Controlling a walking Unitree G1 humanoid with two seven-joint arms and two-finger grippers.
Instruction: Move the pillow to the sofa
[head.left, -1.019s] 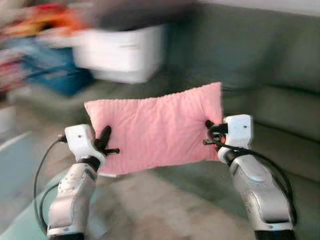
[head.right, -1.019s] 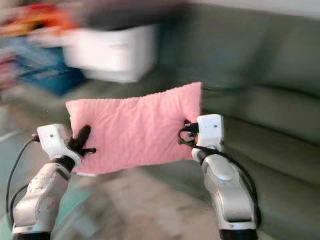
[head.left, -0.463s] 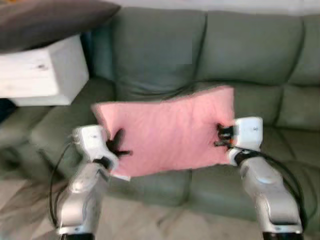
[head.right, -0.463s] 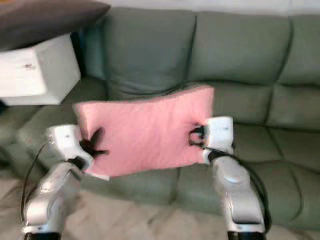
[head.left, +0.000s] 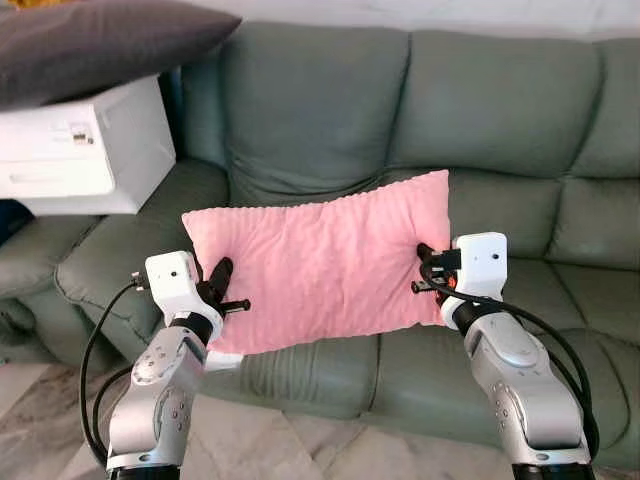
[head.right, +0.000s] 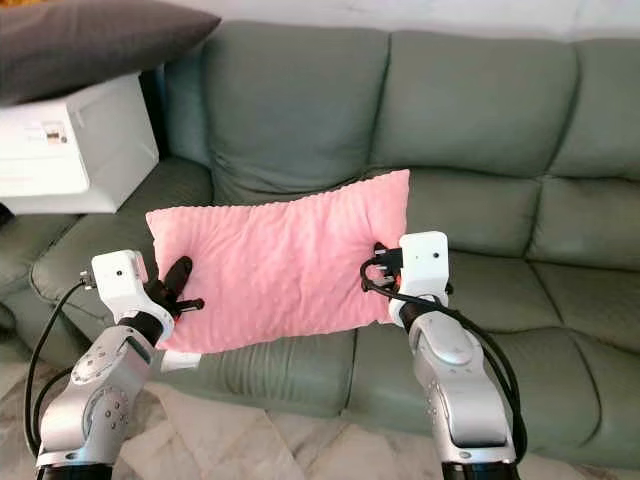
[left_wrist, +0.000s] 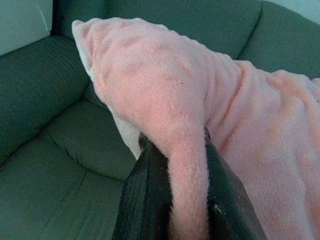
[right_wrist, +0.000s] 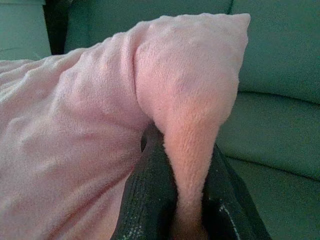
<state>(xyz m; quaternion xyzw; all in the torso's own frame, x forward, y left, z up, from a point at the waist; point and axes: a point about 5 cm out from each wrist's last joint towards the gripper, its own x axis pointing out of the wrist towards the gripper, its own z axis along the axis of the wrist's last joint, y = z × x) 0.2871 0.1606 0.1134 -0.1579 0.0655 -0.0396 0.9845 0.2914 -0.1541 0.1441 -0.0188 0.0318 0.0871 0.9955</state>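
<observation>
I hold a pink fleece pillow (head.left: 322, 260) in the air between both arms, just in front of a green sofa (head.left: 480, 120). My left gripper (head.left: 222, 282) is shut on the pillow's left edge, and a fold of fleece (left_wrist: 187, 190) is pinched between its black fingers (left_wrist: 145, 200). At the pillow's right edge, my right gripper (head.left: 424, 266) is shut on another fold (right_wrist: 192, 170) between its fingers (right_wrist: 150, 195). The pillow hangs tilted, with its right corner higher, above the front of the seat cushions (head.right: 300, 370).
A white box (head.left: 85, 150) sits on the sofa's left armrest with a dark grey cushion (head.left: 90, 40) on top of it. Marble floor (head.left: 260, 445) lies below the sofa front. The sofa's seats to the right (head.left: 590, 300) are bare.
The camera has swung to the right and steadied, so the sofa now faces me squarely and the picture is sharp. Both grippers keep their hold on the pillow.
</observation>
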